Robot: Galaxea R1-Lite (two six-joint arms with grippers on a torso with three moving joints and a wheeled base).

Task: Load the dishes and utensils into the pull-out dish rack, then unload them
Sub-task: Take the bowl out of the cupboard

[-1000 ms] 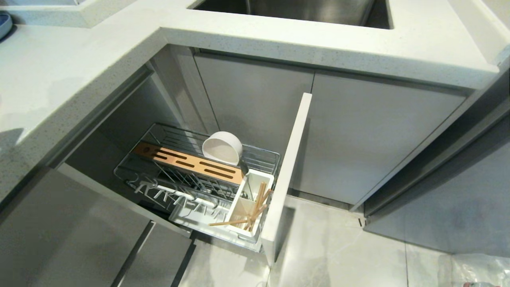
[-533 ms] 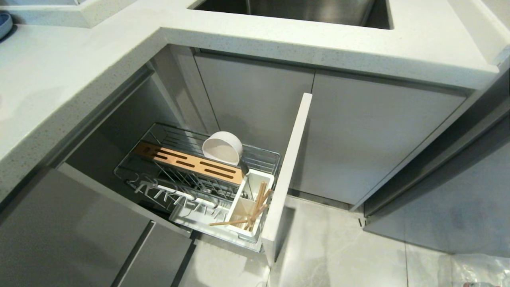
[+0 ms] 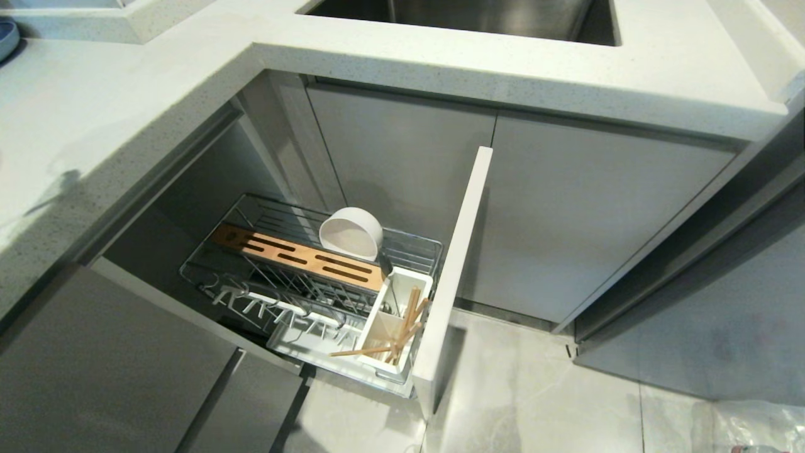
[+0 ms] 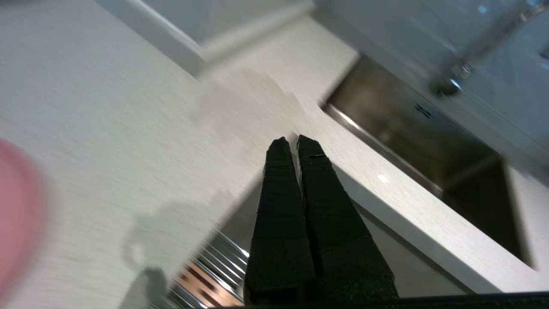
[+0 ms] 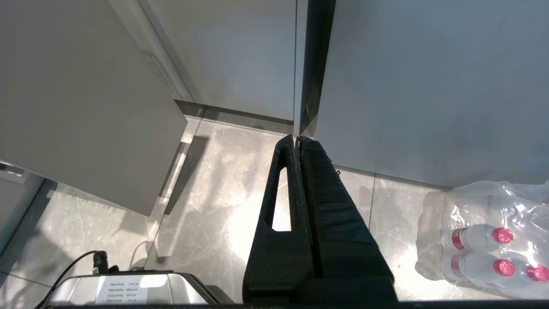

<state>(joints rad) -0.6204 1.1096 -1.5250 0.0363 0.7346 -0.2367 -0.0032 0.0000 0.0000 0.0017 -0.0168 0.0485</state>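
Both grippers empty, jaws pressed together; rack loaded.
Left gripper (image 4: 289, 139) hovers over countertop (image 4: 128, 128), sink (image 4: 429, 146) ahead of its tips, pull-out dish rack (image 3: 412, 242) below. Bowl (image 3: 351, 234) leans behind bamboo strip (image 3: 295, 257); chopsticks (image 3: 402, 330) in utensil cup (image 3: 418, 283). Right gripper (image 5: 297, 138) over floor (image 5: 214, 193), bottle pack (image 5: 484, 236) beside.

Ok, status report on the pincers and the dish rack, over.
Left pincer shut, empty, above countertop. Right pincer shut, parked near floor. Bowl and chopsticks in rack. Nothing blocking.
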